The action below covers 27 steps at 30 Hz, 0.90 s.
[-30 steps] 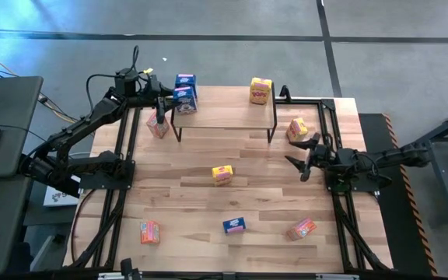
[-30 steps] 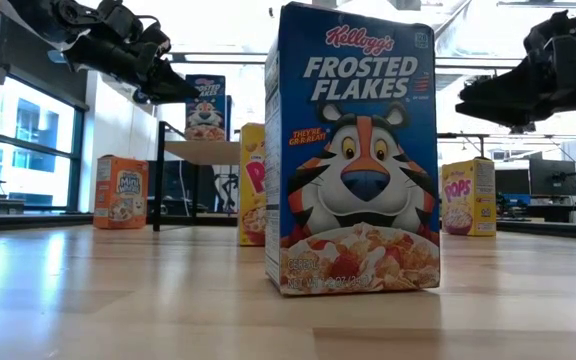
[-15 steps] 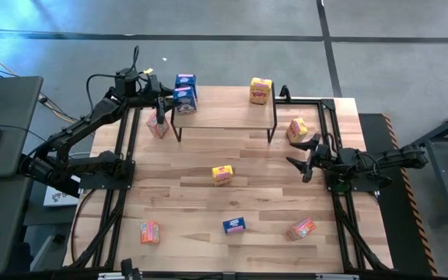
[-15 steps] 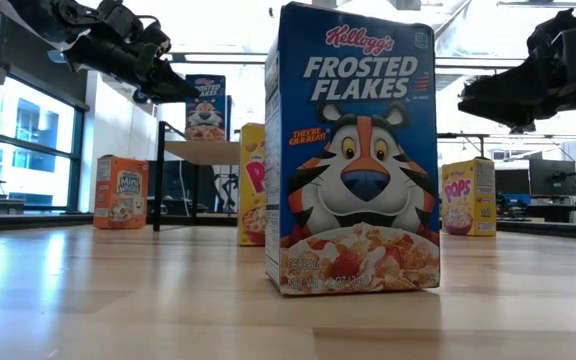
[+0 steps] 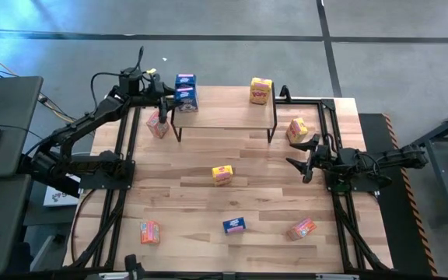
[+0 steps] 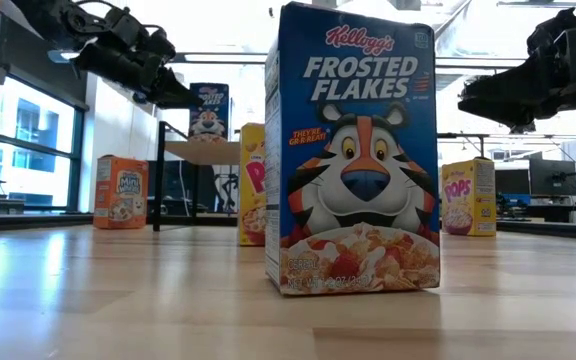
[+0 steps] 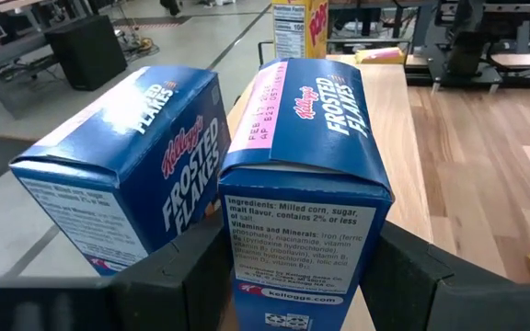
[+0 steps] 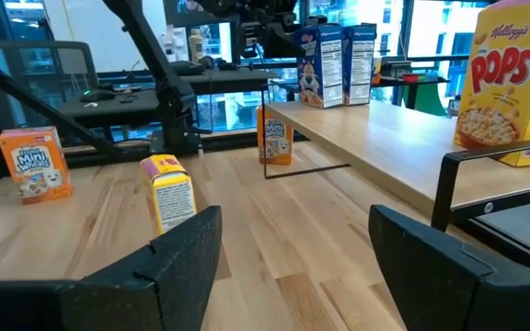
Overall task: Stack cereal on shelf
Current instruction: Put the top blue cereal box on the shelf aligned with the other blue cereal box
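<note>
Cereal box, blue, stands on the shelf at its left end beside another blue box, clamped between the left fingers, which should part slowly and rise straight, while the right gripper waits with fingers apart over the table.
</note>
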Available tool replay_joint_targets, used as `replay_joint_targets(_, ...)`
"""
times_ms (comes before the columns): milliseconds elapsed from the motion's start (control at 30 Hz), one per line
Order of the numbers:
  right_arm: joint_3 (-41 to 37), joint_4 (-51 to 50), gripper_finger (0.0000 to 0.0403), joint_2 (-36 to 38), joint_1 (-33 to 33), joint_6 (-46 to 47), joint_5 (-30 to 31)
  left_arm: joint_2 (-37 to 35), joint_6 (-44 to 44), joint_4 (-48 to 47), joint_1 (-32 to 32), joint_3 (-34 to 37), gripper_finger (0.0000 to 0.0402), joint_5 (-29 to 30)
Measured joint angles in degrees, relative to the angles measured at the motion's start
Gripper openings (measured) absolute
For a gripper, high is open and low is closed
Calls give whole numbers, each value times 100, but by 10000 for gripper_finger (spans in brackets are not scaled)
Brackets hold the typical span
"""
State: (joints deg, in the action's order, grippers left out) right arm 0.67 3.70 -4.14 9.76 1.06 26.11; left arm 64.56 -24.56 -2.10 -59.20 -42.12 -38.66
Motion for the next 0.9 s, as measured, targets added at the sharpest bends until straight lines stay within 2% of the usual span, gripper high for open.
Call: replay_joint_targets(900, 0, -2, 268, 0, 0, 0, 2, 36, -210, -411, -229, -228, 195, 18)
